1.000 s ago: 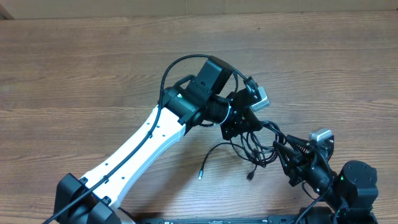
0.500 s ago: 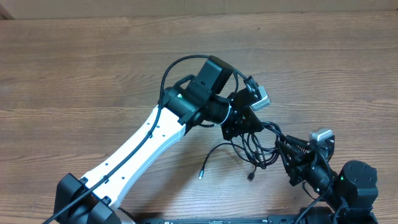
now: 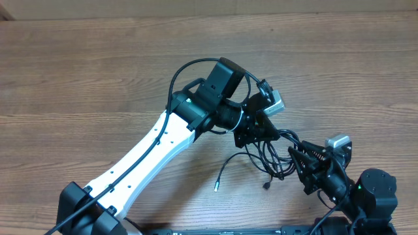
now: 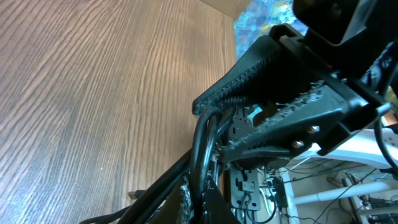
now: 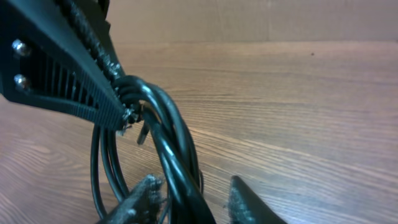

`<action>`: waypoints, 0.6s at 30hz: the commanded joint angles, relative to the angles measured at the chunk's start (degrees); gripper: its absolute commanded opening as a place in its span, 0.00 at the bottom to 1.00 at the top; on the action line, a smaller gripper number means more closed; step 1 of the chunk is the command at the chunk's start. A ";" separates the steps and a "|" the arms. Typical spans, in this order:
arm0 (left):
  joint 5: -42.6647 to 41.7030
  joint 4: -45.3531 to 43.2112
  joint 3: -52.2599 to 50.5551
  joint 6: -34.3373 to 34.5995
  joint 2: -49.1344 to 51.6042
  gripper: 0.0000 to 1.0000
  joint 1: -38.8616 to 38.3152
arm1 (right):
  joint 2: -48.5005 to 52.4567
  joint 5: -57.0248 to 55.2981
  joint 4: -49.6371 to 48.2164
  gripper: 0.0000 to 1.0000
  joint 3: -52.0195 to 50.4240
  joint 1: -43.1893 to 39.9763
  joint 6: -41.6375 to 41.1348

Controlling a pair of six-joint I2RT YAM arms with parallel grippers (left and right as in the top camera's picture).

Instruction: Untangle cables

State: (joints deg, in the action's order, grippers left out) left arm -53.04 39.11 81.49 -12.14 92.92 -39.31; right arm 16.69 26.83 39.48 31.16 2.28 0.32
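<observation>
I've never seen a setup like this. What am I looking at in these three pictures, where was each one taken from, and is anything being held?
This is a robot with two arms at a brown wooden table. Each arm ends in a two-finger gripper. The wide picture looks straight down from above. The other two come from small cameras on the left and right wrists, so they show the fingers close up. Between the arms is a tangle of thin black cables with small plugs, and a loose plug end hangs above the wood. The left gripper, on the white arm, is shut on the bundle. The right gripper, at the lower right, has its fingers apart on either side of the same cables and does not look clamped.
</observation>
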 commanded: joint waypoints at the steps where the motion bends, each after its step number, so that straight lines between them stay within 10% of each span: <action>1: -2.93 -0.48 1.60 0.63 -0.15 0.04 -0.11 | 0.00 0.20 -0.81 0.28 0.68 -0.11 0.20; 18: 5.66 -0.46 1.60 6.27 -0.13 0.04 -0.11 | 0.00 0.20 -1.05 0.04 0.68 -0.11 0.20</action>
State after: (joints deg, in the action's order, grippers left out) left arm -51.99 38.94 81.49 -10.72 92.92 -39.31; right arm 16.69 27.22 38.68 31.14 2.28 0.47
